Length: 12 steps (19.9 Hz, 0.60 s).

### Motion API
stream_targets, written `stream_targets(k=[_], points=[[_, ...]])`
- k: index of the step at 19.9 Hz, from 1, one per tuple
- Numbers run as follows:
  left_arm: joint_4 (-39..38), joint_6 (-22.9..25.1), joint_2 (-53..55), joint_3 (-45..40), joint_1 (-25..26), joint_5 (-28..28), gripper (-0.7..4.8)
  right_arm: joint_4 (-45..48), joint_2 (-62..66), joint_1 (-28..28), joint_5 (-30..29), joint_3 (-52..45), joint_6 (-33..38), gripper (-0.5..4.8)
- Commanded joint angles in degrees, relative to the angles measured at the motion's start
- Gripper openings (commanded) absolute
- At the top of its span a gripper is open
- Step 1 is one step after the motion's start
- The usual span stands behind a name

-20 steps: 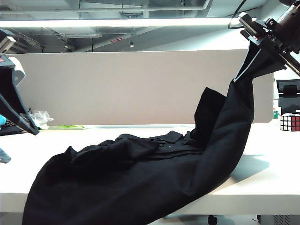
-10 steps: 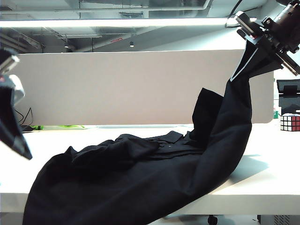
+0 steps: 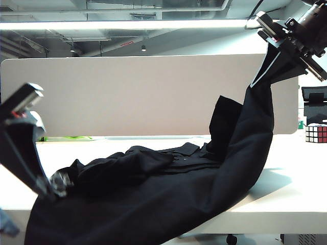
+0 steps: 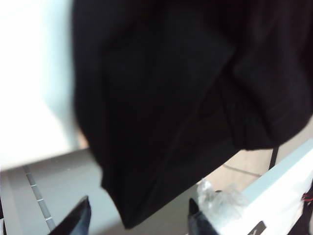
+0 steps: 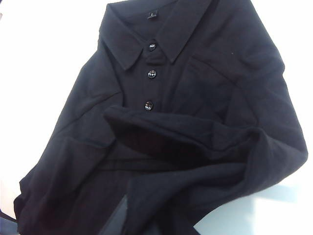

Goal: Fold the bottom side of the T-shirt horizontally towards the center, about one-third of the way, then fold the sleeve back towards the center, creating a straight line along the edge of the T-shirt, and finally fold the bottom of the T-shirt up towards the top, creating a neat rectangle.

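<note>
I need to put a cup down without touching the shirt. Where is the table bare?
Bare table lies between the T-shirt and the Rubik's cube, below the right gripper. Another strip runs along the divider. Crowded near the left gripper.

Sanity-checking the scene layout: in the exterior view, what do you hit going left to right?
Left gripper, open, low at the shirt's left end → T-shirt bunched on the table → right gripper, shut on the T-shirt, holding it up high → Rubik's cube at the far right.
</note>
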Motion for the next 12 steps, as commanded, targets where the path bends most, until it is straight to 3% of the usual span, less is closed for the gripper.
stream_targets(k=[1, 3, 5, 7, 10, 12], points=[[7.0, -2.0, 3.2, 0.2, -4.7, -0.5, 2.47, 0.8, -0.4, 0.0, -0.2, 0.3, -0.4, -0.05], [9.0, -2.9, 3.8, 0.2, -6.5, -1.5, 2.44, 0.8, -0.4, 0.0, -0.2, 0.3, -0.3, -0.05], [9.9, -3.0, 3.8, 0.2, -8.2, -4.3, 1.5, 0.7, -0.4, 0.0, -0.2, 0.3, -0.4, -0.05], [10.0, -2.8, 3.8, 0.1, -8.2, -5.4, 1.24, 0.6, -0.4, 0.0, -0.2, 0.3, -0.4, -0.05], [12.3, -2.3, 3.8, 0.1, -8.2, -4.0, -0.06, 0.5, -0.4, 0.0, -0.2, 0.3, -0.4, -0.05], [15.4, -3.0, 3.7, 0.2, -8.2, -0.5, -0.06, 0.6, -0.4, 0.0, -0.1, 0.3, -0.4, -0.05]])
